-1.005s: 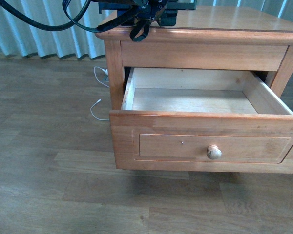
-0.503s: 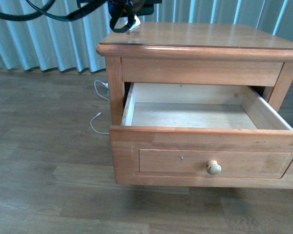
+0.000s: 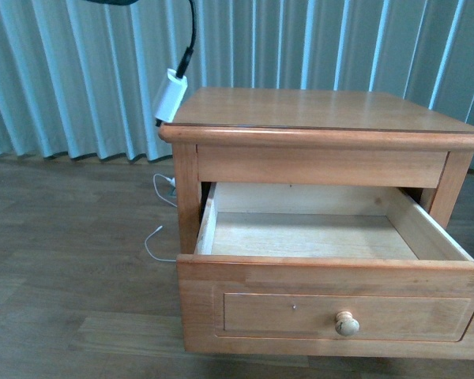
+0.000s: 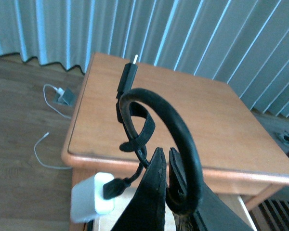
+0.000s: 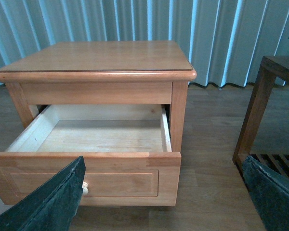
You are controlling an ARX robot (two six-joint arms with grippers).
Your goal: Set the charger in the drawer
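Observation:
The charger [image 3: 171, 96], a small white block, hangs on its black cable just left of the nightstand's top left corner, well above the floor. In the left wrist view my left gripper [image 4: 164, 161] is shut on the black looped cable [image 4: 180, 132], and the charger [image 4: 91, 199] dangles below it. The gripper itself lies above the front view's top edge. The drawer [image 3: 332, 308] is pulled out, with its light inside [image 3: 308, 235] bare and a round knob [image 3: 347, 323] on the front. My right gripper [image 5: 164, 202] is open in front of the drawer [image 5: 96, 137], holding nothing.
The nightstand top [image 3: 316, 110] is bare wood. A thin white cable [image 3: 152, 241] and its plug [image 4: 63, 96] lie on the floor to the left. Pale curtains [image 3: 79, 71] hang behind. A dark wooden side table [image 5: 260, 96] stands to the right.
The charger has come up off the back left of the nightstand top and now hangs by its cable beside the top's left corner. The front view has tilted up.

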